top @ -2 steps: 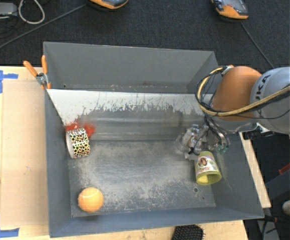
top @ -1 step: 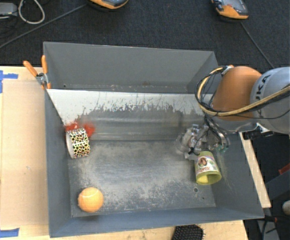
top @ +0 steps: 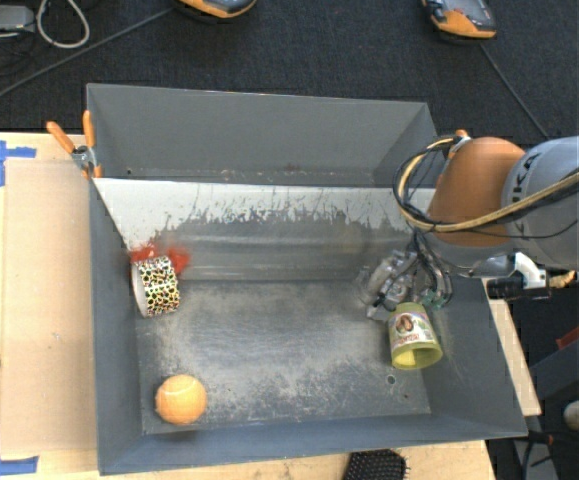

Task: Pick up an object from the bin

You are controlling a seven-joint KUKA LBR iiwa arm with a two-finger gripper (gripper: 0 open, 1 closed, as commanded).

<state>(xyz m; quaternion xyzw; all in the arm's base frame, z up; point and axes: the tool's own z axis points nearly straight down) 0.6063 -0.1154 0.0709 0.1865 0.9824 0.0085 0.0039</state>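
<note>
My gripper (top: 387, 290) hangs low at the bin's right side, just under the orange wrist cover. Right below it, touching or nearly touching, lies a small yellow-green can (top: 415, 338) with a picture label on its side wall, tipped on its side. The can lies beside the fingers, not between them. A leopard-print cup (top: 157, 286) with a red edge lies on its side at the left wall. An orange ball (top: 180, 399) rests in the near left corner.
The arm with its orange cover and looped cables reaches in over the bin's right rim. The bin floor between the can and the left-side things is bare grey metal.
</note>
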